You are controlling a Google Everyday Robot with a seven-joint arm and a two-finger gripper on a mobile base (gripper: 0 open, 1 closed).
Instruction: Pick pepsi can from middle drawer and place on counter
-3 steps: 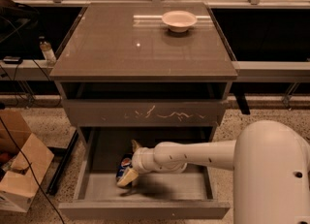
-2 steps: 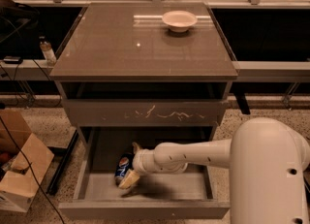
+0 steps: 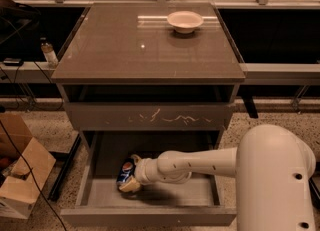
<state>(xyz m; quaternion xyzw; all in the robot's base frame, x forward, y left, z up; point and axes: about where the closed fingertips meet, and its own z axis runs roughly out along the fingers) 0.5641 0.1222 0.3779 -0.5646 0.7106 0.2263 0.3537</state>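
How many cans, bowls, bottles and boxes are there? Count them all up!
Cans: 1, the pepsi can in the middle drawer, with the gripper right at it.
Bowls: 1, the white bowl on the counter.
Bottles: 1, the small bottle left of the cabinet.
Boxes: 1, the cardboard box on the floor.
Total: 4.

Glossy counter point(image 3: 125, 50); in matt middle drawer point(image 3: 170, 198), gripper point(image 3: 130, 175) closes on shiny pepsi can point(image 3: 124, 169).
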